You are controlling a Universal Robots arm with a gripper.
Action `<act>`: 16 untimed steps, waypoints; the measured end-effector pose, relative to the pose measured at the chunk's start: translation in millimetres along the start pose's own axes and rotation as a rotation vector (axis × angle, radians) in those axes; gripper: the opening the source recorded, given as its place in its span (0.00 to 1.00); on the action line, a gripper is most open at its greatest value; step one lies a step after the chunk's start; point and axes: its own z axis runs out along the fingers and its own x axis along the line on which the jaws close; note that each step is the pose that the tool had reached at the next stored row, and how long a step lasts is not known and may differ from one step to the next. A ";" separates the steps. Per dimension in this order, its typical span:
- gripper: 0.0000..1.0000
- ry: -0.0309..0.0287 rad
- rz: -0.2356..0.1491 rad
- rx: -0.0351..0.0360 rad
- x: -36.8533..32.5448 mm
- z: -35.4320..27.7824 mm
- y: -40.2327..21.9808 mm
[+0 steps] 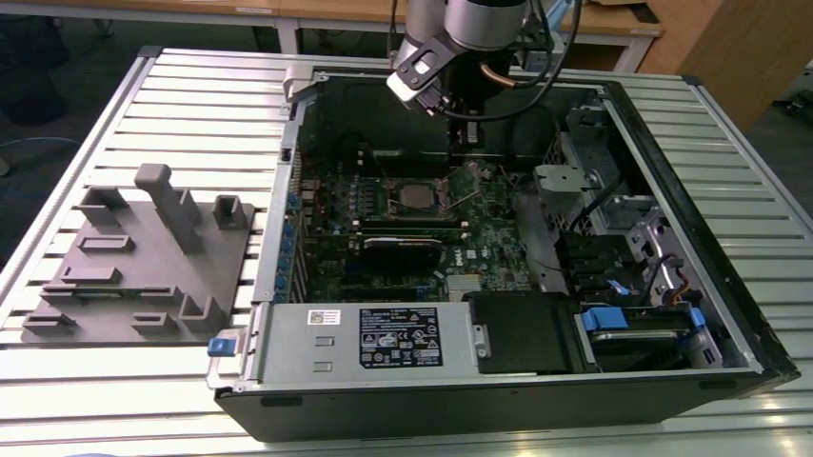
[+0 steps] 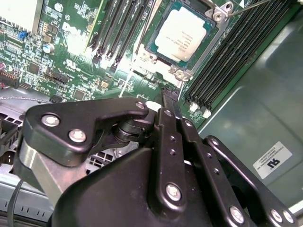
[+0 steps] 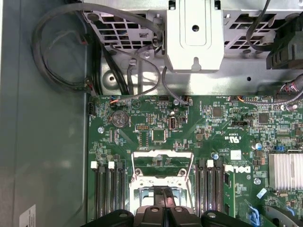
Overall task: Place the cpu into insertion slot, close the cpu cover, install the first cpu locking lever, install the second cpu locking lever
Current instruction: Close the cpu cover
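The cpu, a small square chip with a pale silver top, lies in the black-framed insertion slot on the green board; from outside it is a small grey square. In the first wrist view the cpu cover is tilted up, and the board shows through its cut-out. My gripper is shut with nothing seen between its fingers. Its tips hang just over the cover's near edge. In the exterior view the gripper reaches down into the case behind the slot. A thin lever rod sticks out beside the slot.
The open computer case lies on a slatted table. A white-labelled power supply fills its near end. Black memory slots flank the socket. A metal bracket and cables lie beyond it. A grey fixture block sits at the exterior view's left.
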 end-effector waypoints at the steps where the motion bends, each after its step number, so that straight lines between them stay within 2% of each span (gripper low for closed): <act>1: 0.11 0.0000 0.000 0.0000 0.0 0.0 0.5; 11: 0.11 0.0000 0.000 0.0000 0.0 0.1 1.8; 16: 0.11 0.0000 0.000 0.0000 0.1 0.3 4.8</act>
